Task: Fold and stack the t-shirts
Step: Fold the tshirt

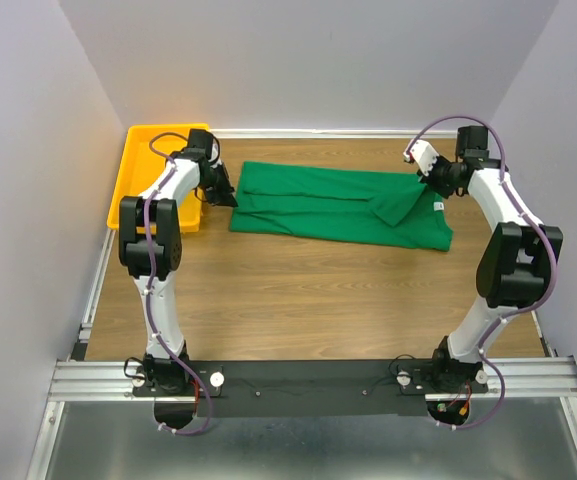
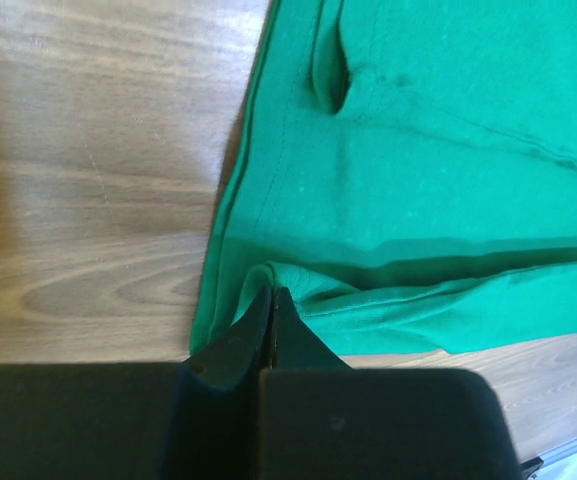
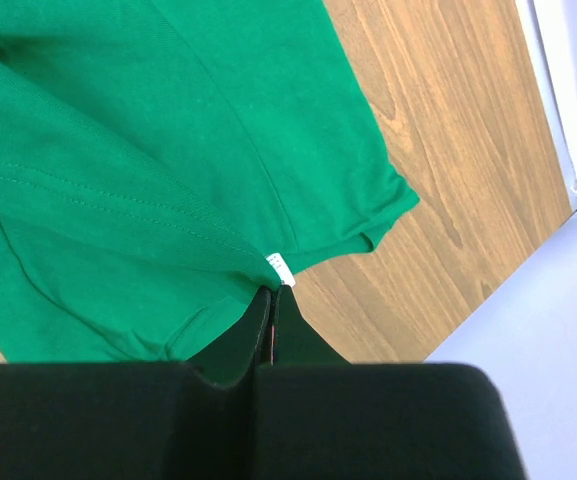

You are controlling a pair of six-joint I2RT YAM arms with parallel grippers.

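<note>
T-shirt (image 1: 338,205) of soft dark-green cotton, folded into a long band, lay across the far side of the wooden surface (image 1: 298,300), its long axis running left to right between both arms. Left jaws were pinched closed on its left hem. Right jaws were pinched closed on its right end, beside a small white label (image 3: 278,268). A yellow tray (image 1: 126,185) sat just left.
</note>
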